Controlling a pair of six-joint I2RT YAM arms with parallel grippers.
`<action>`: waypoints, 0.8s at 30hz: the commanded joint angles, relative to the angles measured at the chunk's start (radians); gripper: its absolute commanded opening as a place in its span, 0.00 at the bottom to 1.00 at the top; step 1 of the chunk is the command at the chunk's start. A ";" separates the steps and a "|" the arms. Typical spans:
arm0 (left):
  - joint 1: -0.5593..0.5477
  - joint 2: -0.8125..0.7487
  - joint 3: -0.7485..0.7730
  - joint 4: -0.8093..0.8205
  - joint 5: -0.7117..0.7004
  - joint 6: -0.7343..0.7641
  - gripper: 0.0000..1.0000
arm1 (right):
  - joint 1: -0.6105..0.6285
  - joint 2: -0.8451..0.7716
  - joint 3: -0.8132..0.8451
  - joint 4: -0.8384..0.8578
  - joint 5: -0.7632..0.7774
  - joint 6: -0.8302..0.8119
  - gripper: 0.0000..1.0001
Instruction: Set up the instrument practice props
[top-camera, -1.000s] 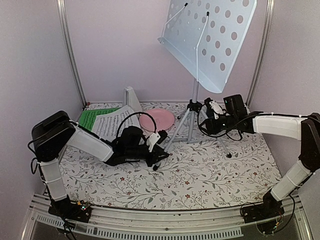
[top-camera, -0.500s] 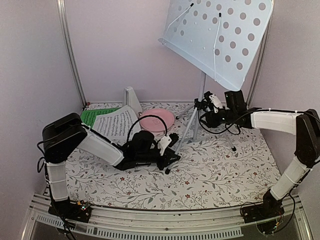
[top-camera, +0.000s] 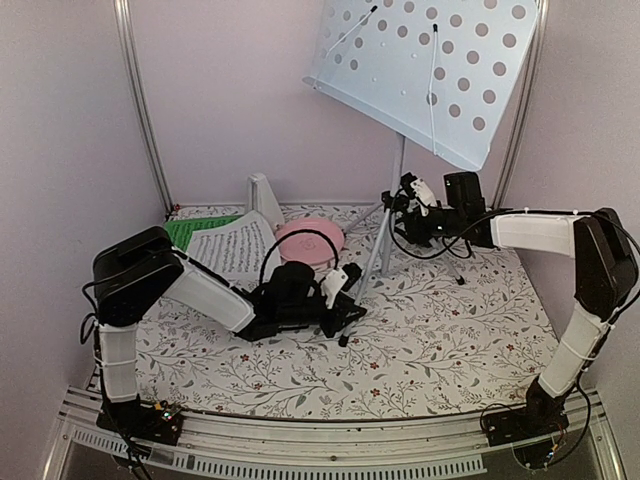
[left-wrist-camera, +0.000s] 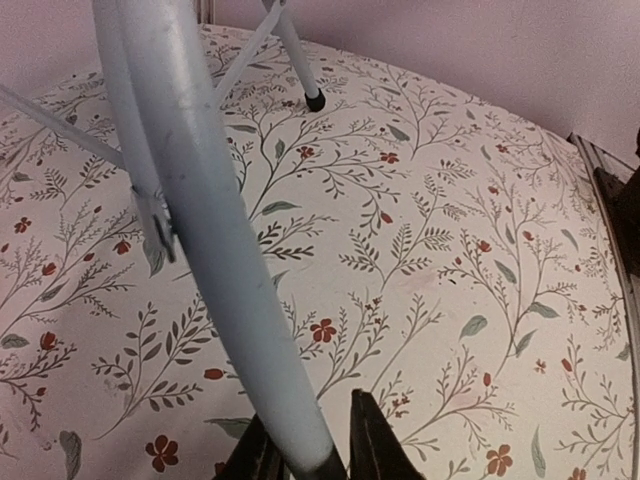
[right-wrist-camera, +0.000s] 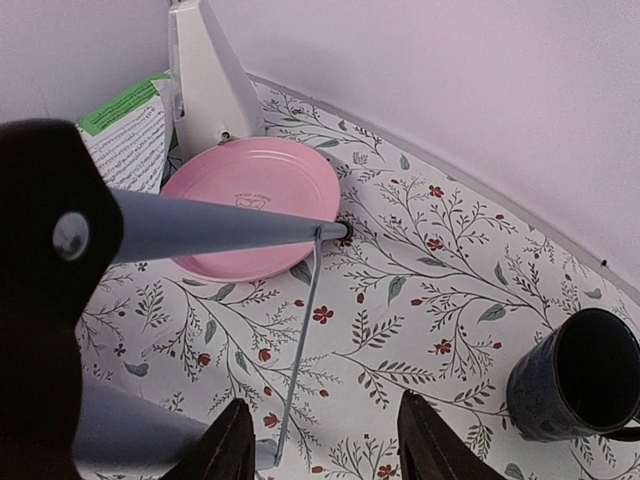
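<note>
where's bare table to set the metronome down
Widest bare cloth: the front strip between the left gripper and the near edge, running right. Crowded: back left, where sheets, metronome and plate bunch, and mid-table around the stand legs.

You had one music stand on the desk. It had three tripod legs, and one of them ran between your left fingers. You had two music sheets, one white sheet and one green sheet, both to the left of those fingers and farther back. There was one metronome, well behind them. One pink plate lay just beyond them. One dark blue mug sat ahead and right of your right fingers. You had two arms with two fingers each, four in all.
</note>
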 joint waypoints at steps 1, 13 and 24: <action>-0.101 0.048 0.028 -0.033 0.107 0.091 0.20 | 0.019 0.052 0.035 0.124 -0.137 -0.009 0.50; -0.108 0.078 0.094 -0.037 0.093 0.055 0.29 | 0.019 -0.024 -0.025 0.136 -0.197 0.009 0.70; -0.061 0.048 0.087 -0.044 0.087 0.004 0.48 | 0.015 -0.180 -0.200 0.108 -0.042 0.054 0.87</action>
